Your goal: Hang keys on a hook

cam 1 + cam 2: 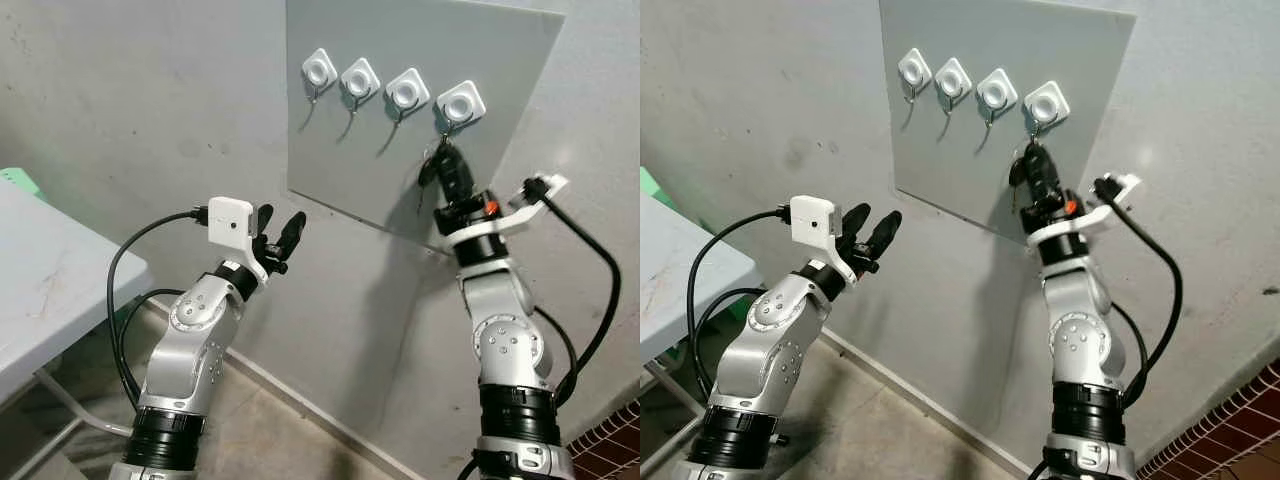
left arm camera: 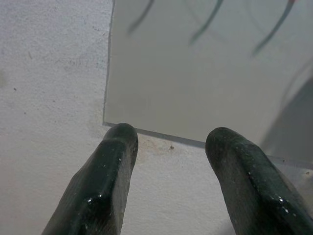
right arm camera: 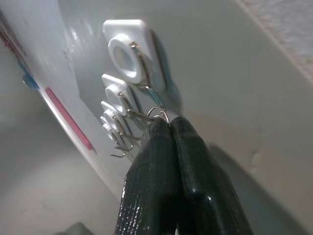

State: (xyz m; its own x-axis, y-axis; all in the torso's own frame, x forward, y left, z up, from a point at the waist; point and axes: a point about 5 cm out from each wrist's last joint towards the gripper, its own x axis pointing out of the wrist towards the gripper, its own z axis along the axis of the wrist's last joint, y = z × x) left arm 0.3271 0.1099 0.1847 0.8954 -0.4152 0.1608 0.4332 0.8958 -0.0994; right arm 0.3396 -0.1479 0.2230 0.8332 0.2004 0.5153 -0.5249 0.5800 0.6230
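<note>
Done: key ring (image 3: pixel 157 113) is raised to the rightmost hook (image 1: pixel 447 130) by right gripper (image 3: pixel 168 125) (fingers clamped on it).
Left: ring is to be slipped on and released; left gripper (image 1: pixel 279 233) is held apart, empty.

We note a smooth, matt grey panel (image 1: pixel 400 130) on a rough, matt plastered wall (image 1: pixel 130 110). Hook bases (image 3: pixel 128 55) appear as glossy white plastic with thin bright metal wire hooks (image 3: pixel 139 116). Gripper fingers (image 2: pixel 105 191) look glossy black, lightly textured.
</note>
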